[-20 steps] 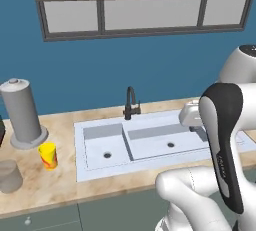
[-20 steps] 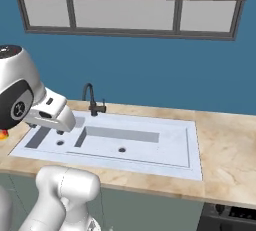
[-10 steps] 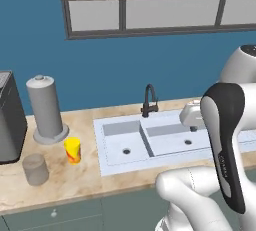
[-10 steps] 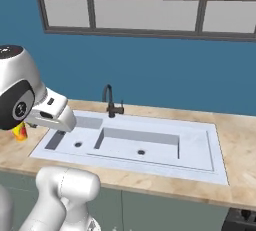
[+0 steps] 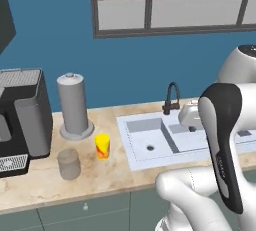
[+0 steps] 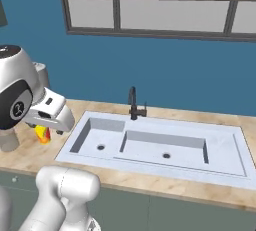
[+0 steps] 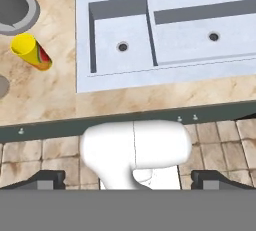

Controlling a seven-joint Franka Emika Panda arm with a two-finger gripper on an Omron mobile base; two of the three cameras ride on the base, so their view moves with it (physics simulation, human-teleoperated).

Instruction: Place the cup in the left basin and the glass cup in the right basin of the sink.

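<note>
The cup (image 5: 103, 146), small, opaque yellow with red-orange splashes, stands upright on the surface just left of the sink (image 5: 131, 161). The glass cup (image 5: 69, 163), a translucent grey tumbler, stands upright nearer and further left, close beside it but apart. The sink is pale grey-white: its left basin (image 5: 145, 137) is narrower and roughly square, its right basin (image 6: 165, 150) wider, each with a small round drain.
</note>
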